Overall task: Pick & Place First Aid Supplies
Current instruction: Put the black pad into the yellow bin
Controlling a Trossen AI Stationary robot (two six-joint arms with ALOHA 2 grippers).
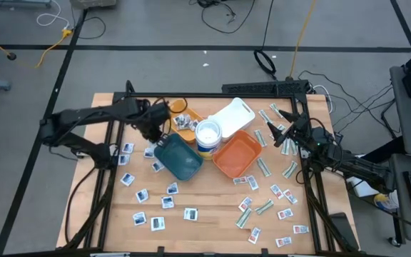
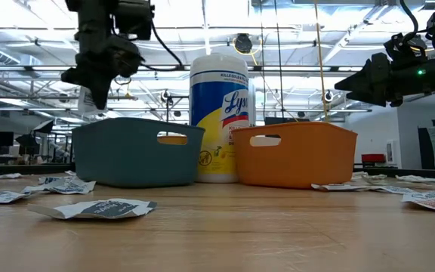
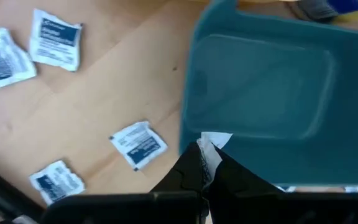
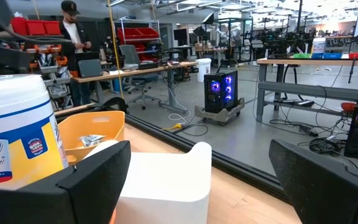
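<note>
The left gripper (image 1: pixel 157 133) hangs above the tabletop at the left rim of the teal tray (image 1: pixel 179 157), its fingers (image 3: pixel 229 180) pinched together on a small white packet (image 3: pixel 212 148) that sticks up between the tips, with the tray's open inside just beyond it. On the bare wood beside the tray lie more white packets with blue marks (image 3: pixel 138 144), spread toward the left edge and the near edge of the tabletop (image 1: pixel 212 214). The right gripper (image 1: pixel 285 133) waits near the right edge, raised off the wood with its fingers (image 4: pixel 92 180) spread wide and nothing between them. Green-white strips (image 1: pixel 264 208) and red-marked packets (image 1: pixel 285 213) lie scattered on the right half, around and below it. An orange tray (image 1: pixel 237 154), a white tray (image 1: pixel 232 116), a yellow tray (image 1: pixel 177 108) and a wipes tub (image 1: pixel 207 135) cluster at mid-table.
</note>
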